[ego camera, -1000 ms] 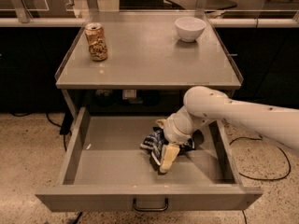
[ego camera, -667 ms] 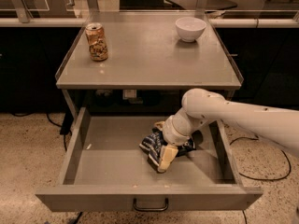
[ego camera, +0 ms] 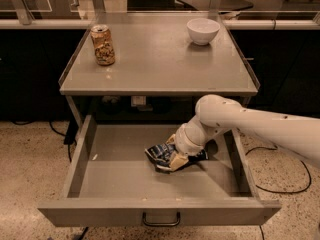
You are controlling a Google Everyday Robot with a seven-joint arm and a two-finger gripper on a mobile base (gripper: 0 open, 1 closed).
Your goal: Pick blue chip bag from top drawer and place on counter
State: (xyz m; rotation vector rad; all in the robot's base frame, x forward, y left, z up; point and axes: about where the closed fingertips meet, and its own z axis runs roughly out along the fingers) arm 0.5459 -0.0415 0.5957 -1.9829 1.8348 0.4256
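Note:
The blue chip bag (ego camera: 158,152) lies crumpled in the middle-right of the open top drawer (ego camera: 100,184). My gripper (ego camera: 175,160) reaches down into the drawer from the right on a white arm (ego camera: 260,126). Its tan fingers are closing on the bag's middle, low over the drawer floor. The right part of the bag is hidden under the gripper. The counter (ego camera: 155,64) is the grey top directly above the drawer.
A tan drink can (ego camera: 103,45) stands on the counter at the back left and a white bowl (ego camera: 203,30) at the back right. The drawer's front panel with its dark handle (ego camera: 161,219) is nearest the camera. Cables lie on the speckled floor at both sides.
The gripper has moved slightly down onto the bag inside the drawer. The can and bowl have not moved.

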